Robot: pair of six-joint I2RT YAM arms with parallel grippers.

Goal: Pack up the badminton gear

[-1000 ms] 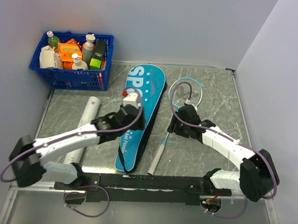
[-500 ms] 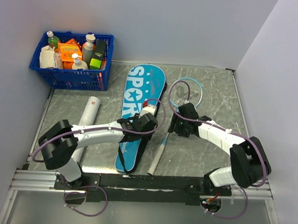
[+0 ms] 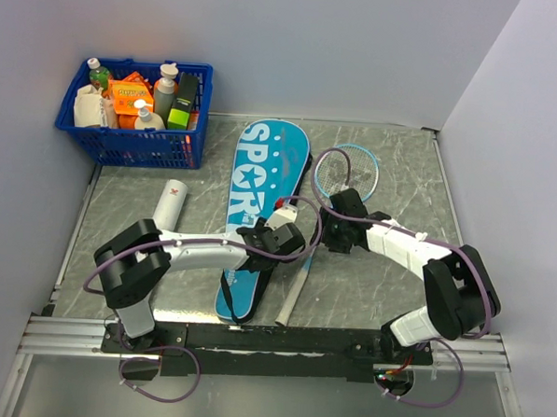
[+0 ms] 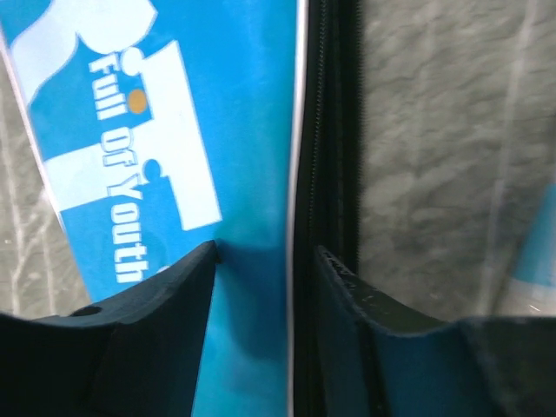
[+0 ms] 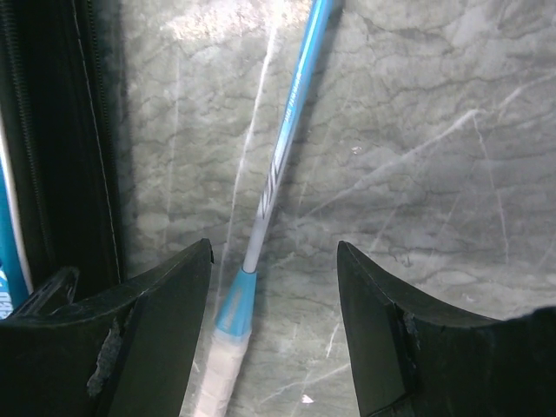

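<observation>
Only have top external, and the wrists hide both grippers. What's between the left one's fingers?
Observer: In the left wrist view the left gripper is open and straddles the cover at its black zip edge. No pinch visible.
Operator: Is the right one on the racket?
Observer: No. The right gripper is open, and the racket shaft lies on the table between the fingers, touching neither.
Operator: Where along the shaft?
Observer: Near the handle. The blue cone above the white grip sits between the fingers.
</observation>
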